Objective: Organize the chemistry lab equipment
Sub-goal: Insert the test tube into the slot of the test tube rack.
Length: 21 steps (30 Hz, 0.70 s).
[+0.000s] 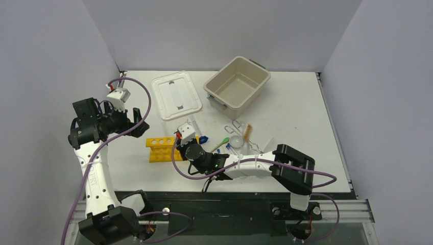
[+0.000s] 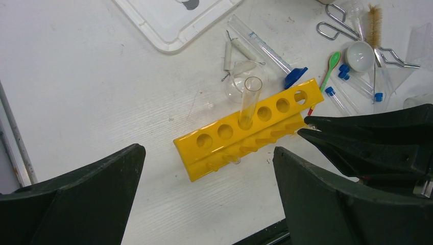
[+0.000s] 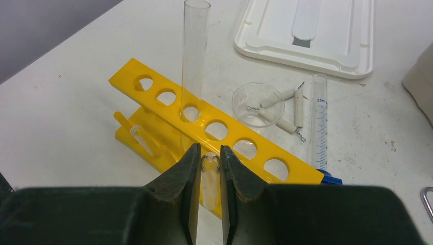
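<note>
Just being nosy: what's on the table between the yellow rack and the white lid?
A glass dish, white rods on wire and a measuring tube lying flat; clearest in the right wrist view.

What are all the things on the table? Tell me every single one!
tube rack: one, yellow, front left of the table
tall test tube: one, clear, upright in a rack hole
small test tubes: two, clear, one in the right pincer at the rack, one on a rack peg
beaker: one, clear, behind the rack
measuring cylinder: one, clear with blue base, lying beside the beaker
spatula: one, green, right of the rack
vials: several, blue-capped, by the spatula
dish: one, white, near the vials
brush: one, brown bristles, beyond the dish
tongs: one, metal, beside the brush
lid: one, white, far left
tub: one, beige, far side
left pincer: one, black, open
right pincer: one, black, shut
</note>
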Available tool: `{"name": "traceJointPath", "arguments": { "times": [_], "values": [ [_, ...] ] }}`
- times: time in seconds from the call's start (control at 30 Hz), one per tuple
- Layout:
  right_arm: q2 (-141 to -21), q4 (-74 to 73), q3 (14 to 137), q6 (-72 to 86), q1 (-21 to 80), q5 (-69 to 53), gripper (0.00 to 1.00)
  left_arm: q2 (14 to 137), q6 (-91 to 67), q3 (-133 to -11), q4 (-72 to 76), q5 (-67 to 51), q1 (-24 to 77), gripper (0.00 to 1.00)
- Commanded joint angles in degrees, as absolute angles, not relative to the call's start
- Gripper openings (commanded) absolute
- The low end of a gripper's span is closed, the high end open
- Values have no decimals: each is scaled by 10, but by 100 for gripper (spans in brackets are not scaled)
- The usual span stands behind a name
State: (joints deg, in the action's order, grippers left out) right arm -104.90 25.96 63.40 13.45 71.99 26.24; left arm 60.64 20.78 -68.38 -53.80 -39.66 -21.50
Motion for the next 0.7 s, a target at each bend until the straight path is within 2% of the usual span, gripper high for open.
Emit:
{"name": "traceJointPath", "arguments": {
  "times": [0.0,0.67],
  "values": [
    [-1051,288,634,128,716,279,0,596,219,-689,-533,-399,-219,97],
    [-1017,311,629,101,719,300,0,596,221,-694,-534,-397,-219,97]
  ]
}}
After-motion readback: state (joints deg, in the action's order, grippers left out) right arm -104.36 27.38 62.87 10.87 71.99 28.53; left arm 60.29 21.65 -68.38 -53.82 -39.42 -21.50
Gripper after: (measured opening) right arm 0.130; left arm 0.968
